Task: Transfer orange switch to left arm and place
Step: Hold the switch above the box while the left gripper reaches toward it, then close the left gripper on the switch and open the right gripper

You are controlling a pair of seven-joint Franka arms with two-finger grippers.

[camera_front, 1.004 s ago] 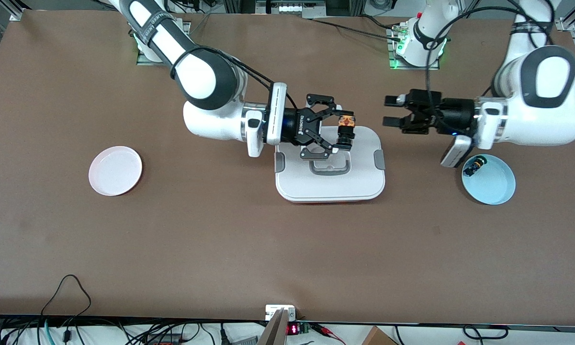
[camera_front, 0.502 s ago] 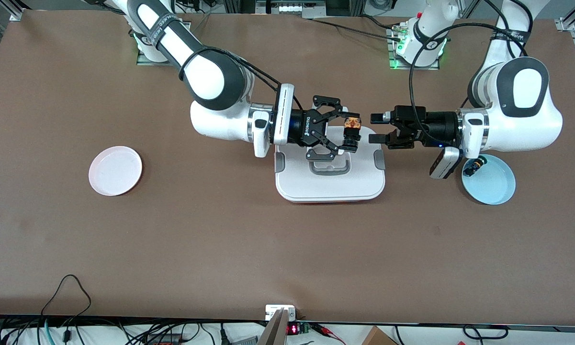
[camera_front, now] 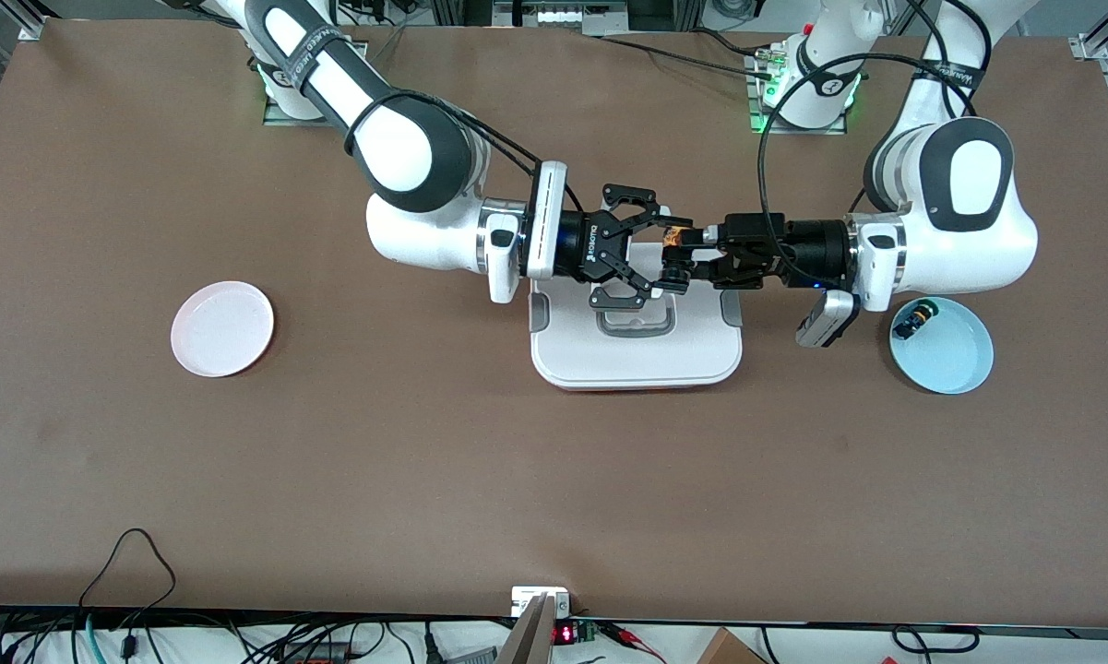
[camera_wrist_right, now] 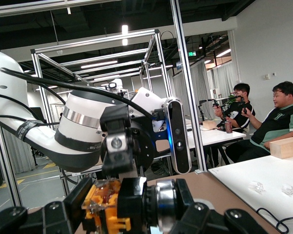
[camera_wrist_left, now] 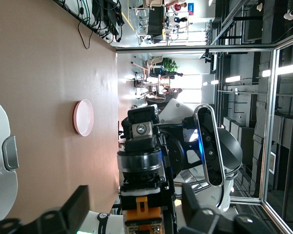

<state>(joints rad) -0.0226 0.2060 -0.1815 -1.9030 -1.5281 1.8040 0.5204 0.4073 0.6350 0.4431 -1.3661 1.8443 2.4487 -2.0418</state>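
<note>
Now the orange switch (camera_front: 672, 242) hangs in the air above the box (camera_front: 637, 355), over the edge of the lid nearest the robots' bases, clamped in the right pincer (camera_front: 661, 254), whose jaws stand wide apart on its two ends. In the right wrist view the switch (camera_wrist_right: 118, 207) lies crosswise between that pincer's fingers, its orange end to one side and its metal collar to the other. The left pincer (camera_front: 701, 252) meets it from the left arm's end of the bench. Its fingers sit to either side of the switch, and in the left wrist view the orange part (camera_wrist_left: 142, 213) shows between them. Whether they already press on it I cannot tell; they look part-way together.

So the lift looks done, and the hand-over is under way above the box, with nothing touching the lid. Left, as I judge it: the left pincer must take firm hold, the right must let go, and the switch must travel clear of the box, probably to the blue plate (camera_front: 964, 369) near the left arm, where a second small switch (camera_front: 915, 319) lies. The pink plate (camera_front: 222, 328) sits bare toward the right arm's end.
</note>
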